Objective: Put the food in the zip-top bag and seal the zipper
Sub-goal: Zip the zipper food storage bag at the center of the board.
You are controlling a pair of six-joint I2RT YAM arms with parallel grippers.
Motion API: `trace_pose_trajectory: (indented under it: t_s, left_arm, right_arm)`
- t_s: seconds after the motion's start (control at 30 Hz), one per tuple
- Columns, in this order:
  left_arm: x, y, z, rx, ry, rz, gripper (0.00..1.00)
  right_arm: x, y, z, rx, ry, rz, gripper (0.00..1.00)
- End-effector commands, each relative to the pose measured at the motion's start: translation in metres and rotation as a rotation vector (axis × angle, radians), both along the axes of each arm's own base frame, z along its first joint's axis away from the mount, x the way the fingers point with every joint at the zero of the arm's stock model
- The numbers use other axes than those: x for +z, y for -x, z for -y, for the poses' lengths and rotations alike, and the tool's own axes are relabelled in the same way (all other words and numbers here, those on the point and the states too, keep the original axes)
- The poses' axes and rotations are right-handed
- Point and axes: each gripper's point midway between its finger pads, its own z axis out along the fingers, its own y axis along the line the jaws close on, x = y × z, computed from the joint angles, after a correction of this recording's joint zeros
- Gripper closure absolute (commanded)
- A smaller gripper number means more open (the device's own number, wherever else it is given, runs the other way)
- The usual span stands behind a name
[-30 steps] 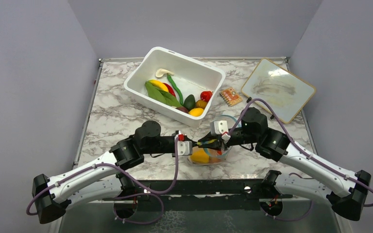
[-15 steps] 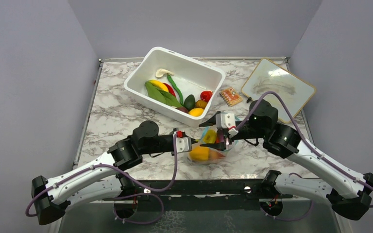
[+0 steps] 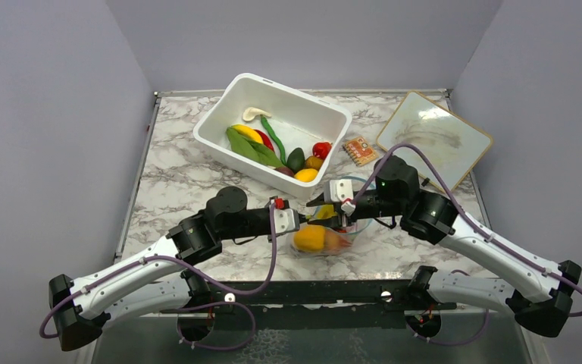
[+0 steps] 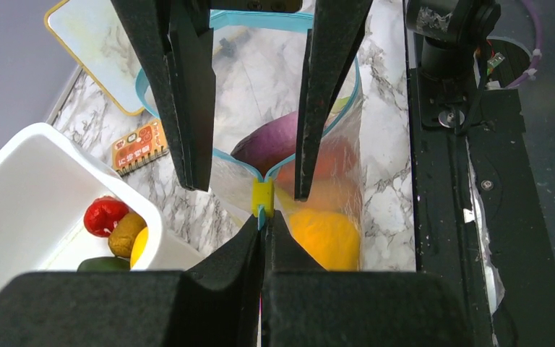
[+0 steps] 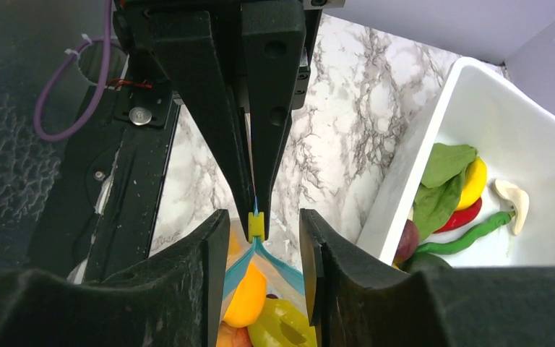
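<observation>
One zipper [image 4: 260, 20] running left-right | left gripper [image 4: 264, 223] pinching its end | right gripper [image 5: 258, 218] spread

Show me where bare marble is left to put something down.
Widest free patch: table left of the white tub, up to the left edge. A smaller one lies behind the orange packet, between tub and whiteboard. Crowded: the middle, where left gripper and right gripper meet at the zip-top bag.

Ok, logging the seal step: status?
Left end effector shut on zipper end. Right end effector open, straddling yellow slider. Bag mouth open, food inside. No obstruction seen.
</observation>
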Motion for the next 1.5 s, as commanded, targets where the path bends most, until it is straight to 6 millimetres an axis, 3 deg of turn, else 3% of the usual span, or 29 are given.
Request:
trace_pose_trajectory:
  t_s: [0.0, 0.23, 0.43, 0.67, 1.07, 1.2, 1.23, 1.37, 1.47]
  left_arm:
    - [0.030, -0.003, 0.003, 0.020, 0.084, 0.017, 1.00]
    - [0.027, -0.003, 0.003, 0.020, 0.065, 0.003, 1.00]
    - [0.023, 0.003, -0.002, -0.004, 0.041, 0.019, 1.00]
    - [0.021, 0.016, -0.014, -0.031, 0.038, 0.011, 1.00]
    - [0.014, 0.006, -0.038, 0.076, -0.001, 0.049, 1.00]
    - [0.020, 0.003, -0.045, 0.111, 0.026, 0.081, 1.00]
    - [0.023, 0.003, -0.046, 0.112, 0.043, 0.085, 0.94]
    - [0.030, 0.008, -0.039, 0.077, 0.084, 0.074, 0.50]
    - [0.027, 0.016, -0.028, 0.008, 0.084, 0.064, 0.43]
  right_arm:
    - [0.003, -0.004, -0.003, -0.008, 0.010, 0.022, 0.61]
    - [-0.011, -0.005, -0.008, 0.004, 0.047, -0.006, 0.65]
    - [-0.008, -0.007, -0.003, -0.028, 0.045, 0.006, 0.99]
    - [-0.017, -0.008, 0.012, -0.082, 0.091, -0.004, 0.99]
    - [-0.029, -0.016, 0.030, -0.175, 0.166, -0.017, 0.99]
    - [-0.026, -0.013, 0.033, -0.174, 0.149, 0.003, 0.99]
    - [-0.024, -0.010, 0.031, -0.151, 0.134, 0.005, 0.99]
    - [-0.010, 0.001, 0.015, -0.059, 0.046, -0.006, 0.99]
    - [-0.003, 0.007, 0.005, 0.001, 0.000, -0.009, 0.99]
